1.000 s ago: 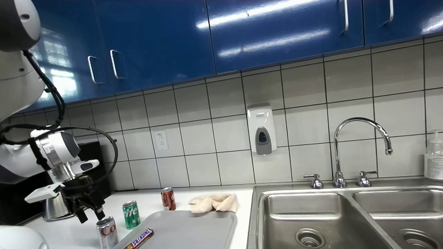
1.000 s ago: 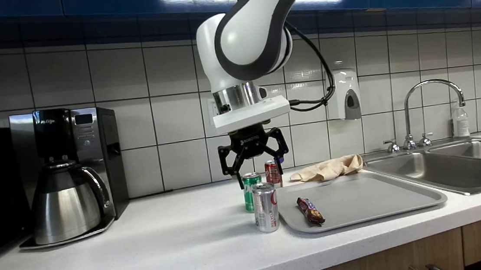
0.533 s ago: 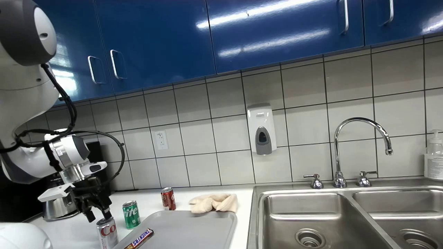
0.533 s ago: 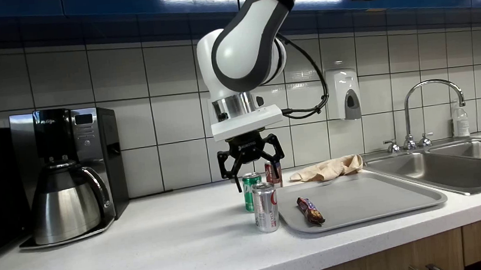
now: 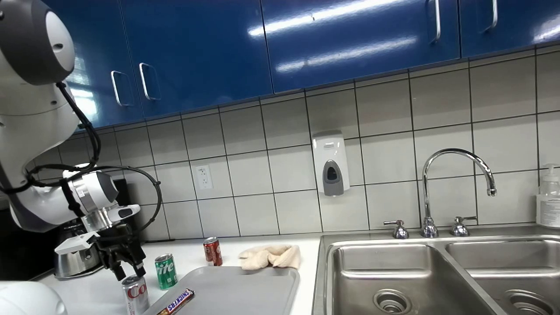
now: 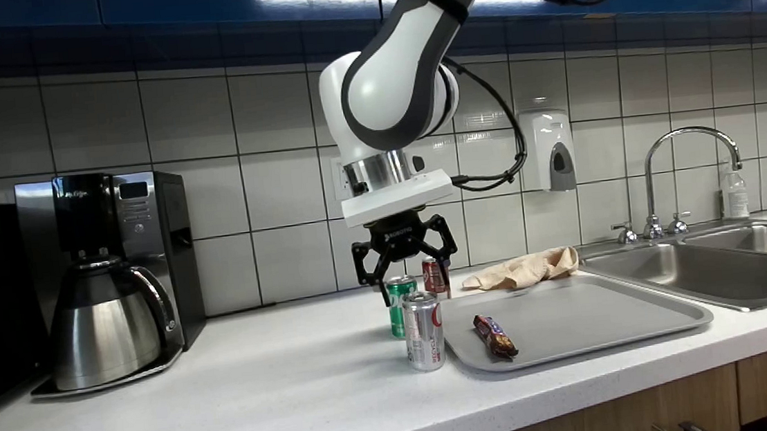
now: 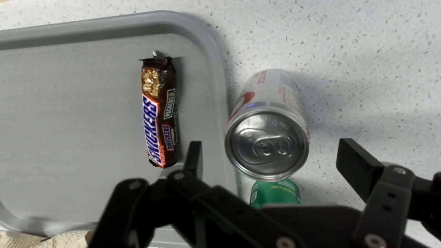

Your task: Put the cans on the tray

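Observation:
The silver can with red markings (image 6: pixel 425 337) stands upright on the counter beside the tray; it also shows in the wrist view (image 7: pixel 270 100). My gripper (image 6: pixel 415 288) is open and empty near the can's top. In the wrist view my fingertips (image 7: pixel 274 158) lie left and right of the can's lid, with gaps on both sides. The green can (image 5: pixel 166 272) stands upright behind the silver one, partly hidden in the wrist view (image 7: pixel 275 193). The red can (image 5: pixel 213 252) stands farther back, by the tray's far edge. The grey tray (image 6: pixel 587 316) lies flat and bears no can.
A Snickers bar (image 7: pixel 160 113) lies on the tray near the silver can. A crumpled cloth (image 6: pixel 526 270) lies behind the tray. A steel sink (image 5: pixel 378 280) is beyond it. A coffee maker with pot (image 6: pixel 108 323) stands on the counter's opposite side.
My open gripper has moved down slightly and, in an exterior view, rightward over the silver can. The cans, tray and bar have not moved.

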You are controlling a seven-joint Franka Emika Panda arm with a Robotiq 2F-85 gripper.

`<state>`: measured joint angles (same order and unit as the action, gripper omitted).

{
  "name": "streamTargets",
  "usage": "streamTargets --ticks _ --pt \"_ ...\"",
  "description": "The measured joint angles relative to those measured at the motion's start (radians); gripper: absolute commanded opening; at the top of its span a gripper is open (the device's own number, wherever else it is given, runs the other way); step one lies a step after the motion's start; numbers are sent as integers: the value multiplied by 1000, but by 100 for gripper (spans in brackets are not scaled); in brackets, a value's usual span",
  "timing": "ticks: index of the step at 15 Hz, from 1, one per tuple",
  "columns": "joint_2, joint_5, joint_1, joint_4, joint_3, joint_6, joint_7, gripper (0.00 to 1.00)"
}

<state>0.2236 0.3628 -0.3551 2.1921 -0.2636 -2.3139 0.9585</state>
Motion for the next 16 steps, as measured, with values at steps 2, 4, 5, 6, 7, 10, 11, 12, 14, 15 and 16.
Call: streamTargets --ticks 2,4,5,6,7,10,11,12,14,15,16 --pt "7 0 0 0 1 -1 0 100" --pt "17 0 -2 0 1 -2 -1 100" --pt "22 0 -4 0 1 -2 -1 100" --pt "28 0 -7 0 2 -2 -1 100" --pt "33 0 -9 0 3 -3 -1 100" --pt "51 0 -14 0 10 -7 -3 100" --pt "55 0 -15 -1 14 -9 -4 100" --pt "59 0 -15 -1 17 -11 -5 100" --pt "64 0 -15 -1 25 -18 -6 100" --pt "66 0 -15 -1 27 -22 -7 100" --pt "68 0 -15 -1 29 -26 -9 100"
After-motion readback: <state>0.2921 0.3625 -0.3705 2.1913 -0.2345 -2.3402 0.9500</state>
